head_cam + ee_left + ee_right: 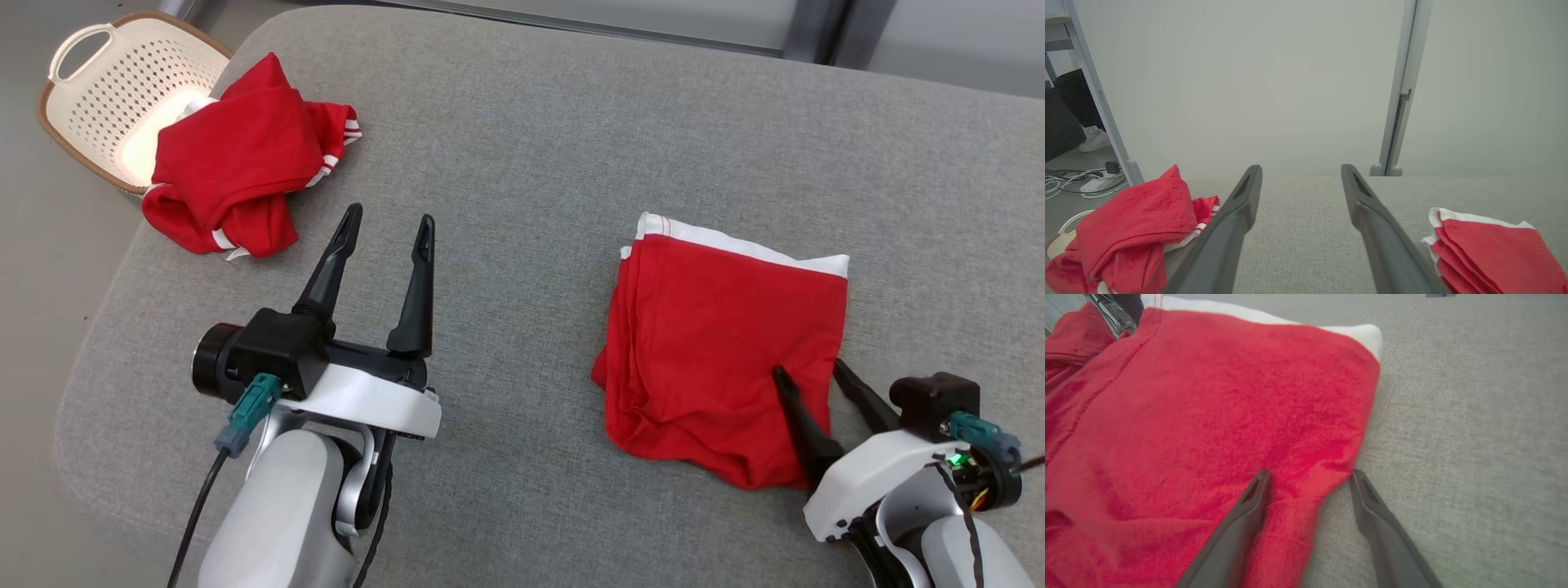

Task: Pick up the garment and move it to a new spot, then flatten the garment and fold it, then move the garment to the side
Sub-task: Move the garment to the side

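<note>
You have the folded garment (727, 343) lying on the right half of the grey surface (522, 147), red on top with a white band (735, 241) along its far edge; its layered folds show stacked on its left side, and its near edge is rumpled rather than flat. Your right tool (807, 367) sits at the garment's near right corner with its fingers apart; in the right wrist view (1309, 475) the left finger (1249, 498) lies on the red cloth (1208, 408) and the right finger (1367, 498) is on bare grey fabric just beside the garment's edge, so the edge runs between them; nothing is clamped. Your left tool (389, 219) is over the bare middle-left of the surface, fingers spread wide and holding nothing, well apart from the folded garment; in the left wrist view (1300, 169) only grey fabric lies between its fingers. A crumpled red garment (233, 159) with white stripes sits at the far left corner of the surface, partly overhanging the edge; beside it stands a cream basket (90, 73) with a perforated wall. In the left wrist view you can also make out cables (1069, 181) on the floor and a person's white shoe (1094, 141) past a grey post.
</note>
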Tool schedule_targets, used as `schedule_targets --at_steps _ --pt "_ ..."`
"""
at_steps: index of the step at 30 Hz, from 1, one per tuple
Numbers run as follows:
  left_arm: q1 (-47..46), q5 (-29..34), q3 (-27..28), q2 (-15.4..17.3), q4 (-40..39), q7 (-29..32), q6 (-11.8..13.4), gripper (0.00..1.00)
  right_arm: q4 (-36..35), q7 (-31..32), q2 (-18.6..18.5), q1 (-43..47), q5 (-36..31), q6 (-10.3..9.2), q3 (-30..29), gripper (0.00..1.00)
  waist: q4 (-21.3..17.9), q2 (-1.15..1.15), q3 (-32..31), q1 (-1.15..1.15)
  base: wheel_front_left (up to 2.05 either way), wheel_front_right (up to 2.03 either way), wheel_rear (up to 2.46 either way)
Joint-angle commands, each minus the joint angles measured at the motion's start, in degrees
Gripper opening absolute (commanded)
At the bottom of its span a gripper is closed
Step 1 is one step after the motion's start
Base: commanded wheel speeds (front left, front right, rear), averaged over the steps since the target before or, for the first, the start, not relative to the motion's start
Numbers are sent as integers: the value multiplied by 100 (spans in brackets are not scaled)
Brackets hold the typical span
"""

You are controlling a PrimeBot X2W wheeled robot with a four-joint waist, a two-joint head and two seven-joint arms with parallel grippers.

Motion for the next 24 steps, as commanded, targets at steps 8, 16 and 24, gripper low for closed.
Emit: schedule_targets --at_steps 8,16,24 --pt "89 99 34 8 -281 -27 140 100 49 259 -67 -64 -77 -8 131 0 -190 0 -9 0 0 0 0" --pt "136 445 141 76 -318 -27 32 100 -425 118 -262 148 -86 -6 256 0 -1195 0 -40 0 0 0 0" --pt "32 615 108 261 -280 -27 -141 100 -252 -238 -677 -70 264 -7 647 0 -2480 0 94 0 0 0 0"
